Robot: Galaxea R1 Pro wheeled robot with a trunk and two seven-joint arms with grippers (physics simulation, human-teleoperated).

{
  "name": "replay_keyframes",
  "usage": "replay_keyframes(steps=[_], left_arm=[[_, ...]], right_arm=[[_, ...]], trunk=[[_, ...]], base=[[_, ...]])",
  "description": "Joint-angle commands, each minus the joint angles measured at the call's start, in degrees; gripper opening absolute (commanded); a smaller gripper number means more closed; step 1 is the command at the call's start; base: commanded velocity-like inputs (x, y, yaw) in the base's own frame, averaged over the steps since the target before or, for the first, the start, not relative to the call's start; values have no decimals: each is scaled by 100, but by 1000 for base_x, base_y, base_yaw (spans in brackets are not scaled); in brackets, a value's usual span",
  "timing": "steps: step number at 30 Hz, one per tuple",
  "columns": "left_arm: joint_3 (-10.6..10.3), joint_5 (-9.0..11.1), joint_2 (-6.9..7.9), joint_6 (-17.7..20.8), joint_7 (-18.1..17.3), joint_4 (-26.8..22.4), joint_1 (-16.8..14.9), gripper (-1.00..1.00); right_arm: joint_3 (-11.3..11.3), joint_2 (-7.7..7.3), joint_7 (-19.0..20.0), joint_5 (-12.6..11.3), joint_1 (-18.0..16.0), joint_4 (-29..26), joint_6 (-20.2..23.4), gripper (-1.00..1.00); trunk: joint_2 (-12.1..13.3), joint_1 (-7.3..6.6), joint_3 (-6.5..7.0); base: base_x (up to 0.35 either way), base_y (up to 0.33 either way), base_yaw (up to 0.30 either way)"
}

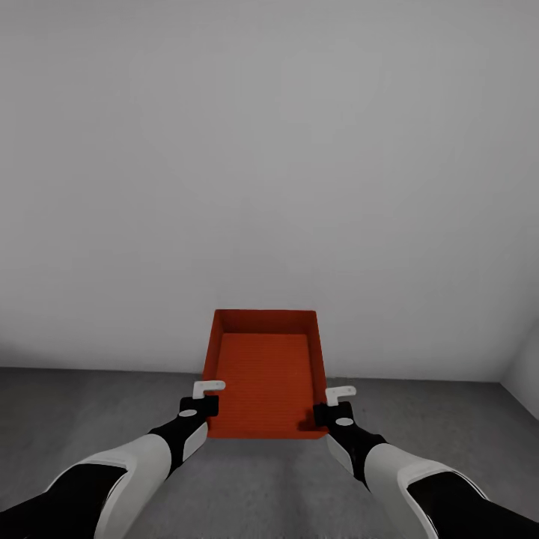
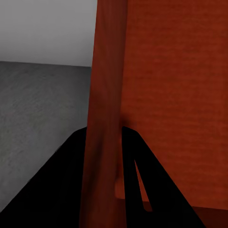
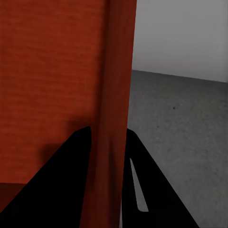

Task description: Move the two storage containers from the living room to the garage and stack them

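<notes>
I hold one orange-red open-top storage container in front of me, level, above the dark grey concrete floor of the garage. My left gripper is shut on its left wall near the front corner, and my right gripper is shut on its right wall. In the left wrist view the container wall runs between the two black fingers. The right wrist view shows that side's wall pinched by black fingers in the same way. The bin is empty, its textured bottom showing.
A plain light-grey wall stands close ahead, meeting the floor just behind the bin. A second wall forms a corner at the far right. Bare concrete lies to both sides of and beneath the bin.
</notes>
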Motion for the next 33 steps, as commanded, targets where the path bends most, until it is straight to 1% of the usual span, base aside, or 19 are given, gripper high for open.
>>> replay_keyframes(steps=[1,33], left_arm=[[145,7,-1,-134,115,-93,-9,-100],[145,10,5,-134,115,-93,-9,-100]], right_arm=[[-5,-1,-48,-143,-4,33,-35,-100],[-5,-1,-48,-143,-4,33,-35,-100]], trunk=[[-10,1,-20],[-10,1,-318]], base=[[0,0,0],[0,0,0]])
